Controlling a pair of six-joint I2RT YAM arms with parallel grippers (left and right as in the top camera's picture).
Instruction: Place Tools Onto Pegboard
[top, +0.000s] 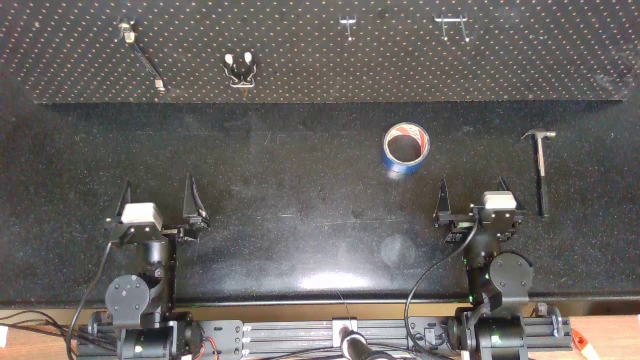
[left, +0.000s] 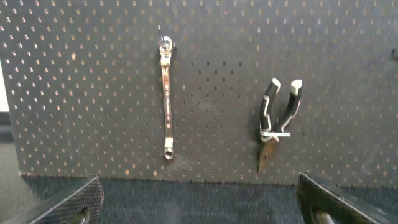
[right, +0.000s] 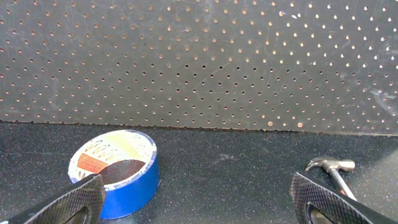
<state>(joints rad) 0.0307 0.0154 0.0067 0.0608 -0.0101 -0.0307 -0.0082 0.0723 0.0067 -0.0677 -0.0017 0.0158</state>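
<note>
A roll of blue tape (top: 406, 147) lies flat on the black table, right of centre, also in the right wrist view (right: 117, 170). A small hammer (top: 540, 172) lies at the far right, head toward the pegboard (top: 320, 45); its head (right: 329, 165) appears past my right fingers. On the pegboard hang a wrench (top: 145, 58) (left: 166, 98) and pliers (top: 240, 70) (left: 277, 118). My left gripper (top: 158, 200) is open near the table's front left. My right gripper (top: 472, 198) stands open, nearer than the tape and left of the hammer.
Two bare metal hooks (top: 348, 24) (top: 452, 24) stick out of the pegboard's upper right. The table (top: 300, 170) between the arms is dark and glossy.
</note>
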